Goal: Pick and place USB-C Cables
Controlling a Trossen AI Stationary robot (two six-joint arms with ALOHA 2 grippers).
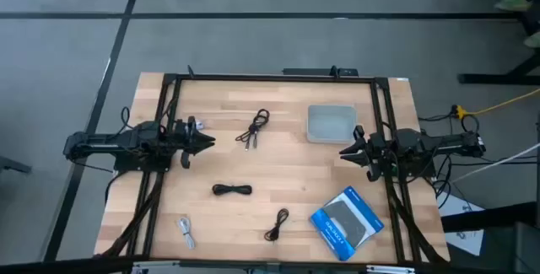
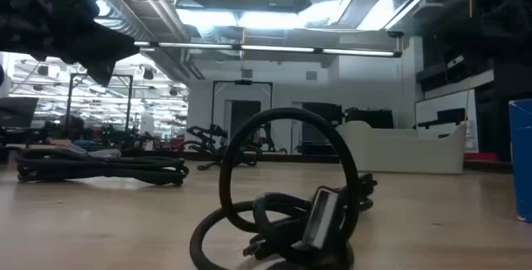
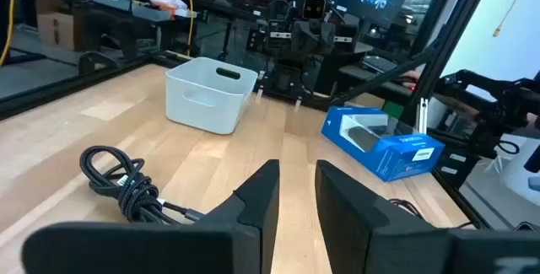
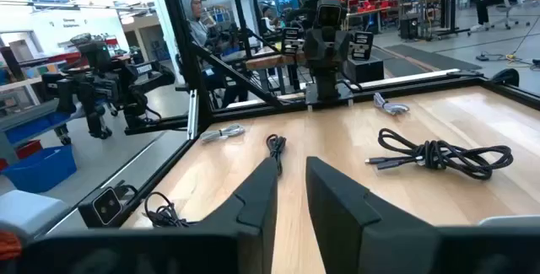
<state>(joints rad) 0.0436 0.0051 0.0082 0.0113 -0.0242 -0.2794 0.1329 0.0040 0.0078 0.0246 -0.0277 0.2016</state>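
Five short coiled cables lie flat on the wooden table, none touched. In the high view, black cables sit at far centre [image 1: 253,128], at the middle [image 1: 232,190] and near the front [image 1: 276,224]. A whitish-grey one [image 1: 186,230] lies at front left, another by my left gripper. The front black cable [image 2: 283,220] fills the low view. My left gripper [image 1: 207,142] [image 3: 295,198] hovers at the table's left and points right, fingers slightly apart. My right gripper [image 1: 344,149] [image 4: 291,194] hovers at the right and points left, fingers slightly apart. The far black cable [image 3: 122,185] [image 4: 439,156] shows in both wrist views.
A translucent grey tray [image 1: 331,123] [image 3: 211,95] stands at far right centre. A blue-and-black box [image 1: 347,219] [image 3: 384,143] lies at front right. A black frame [image 1: 270,78] rims the table. Bare wood lies between the two grippers. People sit in the room beyond.
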